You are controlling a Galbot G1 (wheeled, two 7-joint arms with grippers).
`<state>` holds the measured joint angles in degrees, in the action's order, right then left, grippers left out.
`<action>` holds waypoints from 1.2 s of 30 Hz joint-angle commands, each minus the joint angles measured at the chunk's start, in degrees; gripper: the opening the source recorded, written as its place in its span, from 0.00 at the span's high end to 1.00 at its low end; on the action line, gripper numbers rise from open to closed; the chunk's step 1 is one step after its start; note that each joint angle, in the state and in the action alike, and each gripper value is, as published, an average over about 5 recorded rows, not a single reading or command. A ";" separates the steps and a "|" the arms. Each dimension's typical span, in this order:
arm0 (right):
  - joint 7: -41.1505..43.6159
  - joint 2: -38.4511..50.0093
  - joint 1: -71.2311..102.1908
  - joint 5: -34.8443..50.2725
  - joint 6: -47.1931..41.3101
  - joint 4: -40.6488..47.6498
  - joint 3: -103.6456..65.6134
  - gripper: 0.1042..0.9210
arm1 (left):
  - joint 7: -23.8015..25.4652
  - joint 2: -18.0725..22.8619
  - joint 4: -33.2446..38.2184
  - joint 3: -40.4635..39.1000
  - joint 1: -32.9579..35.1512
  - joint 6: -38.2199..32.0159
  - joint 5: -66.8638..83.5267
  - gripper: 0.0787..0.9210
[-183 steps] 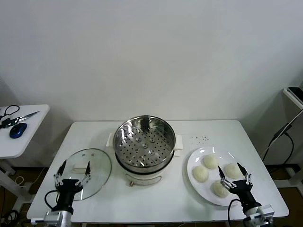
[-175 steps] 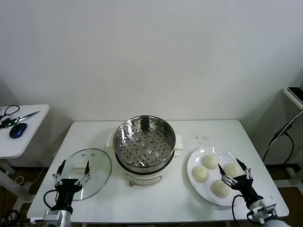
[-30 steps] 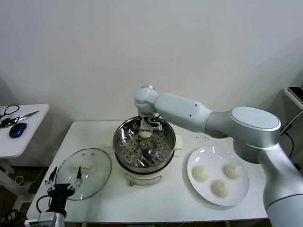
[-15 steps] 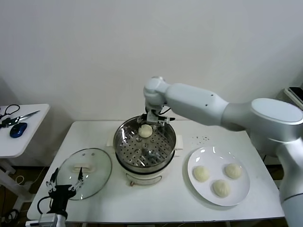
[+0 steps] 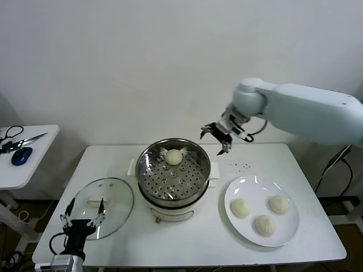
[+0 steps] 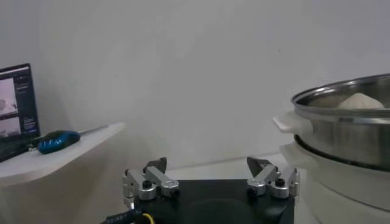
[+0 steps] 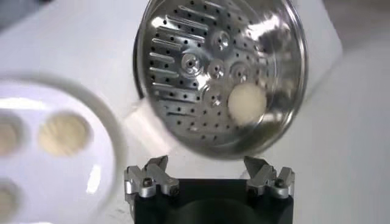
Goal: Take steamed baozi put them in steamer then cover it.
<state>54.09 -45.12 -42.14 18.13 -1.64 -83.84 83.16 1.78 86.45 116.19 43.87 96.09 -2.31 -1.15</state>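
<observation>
The steamer (image 5: 170, 182) stands at the table's middle with one baozi (image 5: 173, 156) resting at the back of its perforated basket. Three more baozi (image 5: 240, 208) lie on a white plate (image 5: 254, 190) at the right. My right gripper (image 5: 218, 136) hangs open and empty in the air above the steamer's back right rim. Its wrist view looks down on the basket (image 7: 183, 36) and the baozi (image 7: 247, 102) in it, with the right gripper (image 7: 207, 167) spread wide. The glass cover (image 5: 116, 212) lies flat at the front left. My left gripper (image 5: 84, 218) waits open just in front of it.
A small side table at the far left carries scissors and a blue mouse (image 5: 21, 156). A few dark specks (image 5: 241, 165) lie on the table behind the plate. The left wrist view shows the steamer's side (image 6: 347, 131) and the side table (image 6: 58, 146).
My right gripper has let go of a baozi in the basket, risen and swung away to the right. The left arm has barely shifted.
</observation>
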 commanded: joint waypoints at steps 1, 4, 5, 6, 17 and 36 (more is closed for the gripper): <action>-3.48 15.66 1.57 11.07 -15.14 -6.94 3.96 0.12 | 0.19 0.05 0.44 -0.53 0.25 0.07 -0.38 0.12; -2.10 17.61 7.48 7.49 -17.85 -7.45 1.79 0.12 | 0.32 0.03 0.51 -0.58 0.35 0.08 -0.51 0.12; -1.86 17.83 9.27 6.49 -18.32 -7.41 0.98 0.12 | 0.33 0.05 0.51 -0.57 0.36 0.08 -0.53 0.12; -1.63 17.91 11.47 5.56 -18.75 -7.13 -0.12 0.12 | 0.33 0.08 0.49 -0.55 0.37 0.07 -0.55 0.12; -0.32 13.44 33.00 -3.80 -18.91 -1.11 -13.96 0.12 | 0.08 0.36 0.16 -0.01 0.79 -0.17 -0.58 0.12; -0.14 5.13 38.80 -6.14 -17.40 6.86 -19.54 0.12 | -0.74 0.71 -0.32 -0.18 0.54 -0.09 -0.83 0.12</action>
<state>53.81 -38.35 -6.56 12.89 -18.57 -79.00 65.81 1.20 87.10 116.03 43.68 96.61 -2.37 -1.97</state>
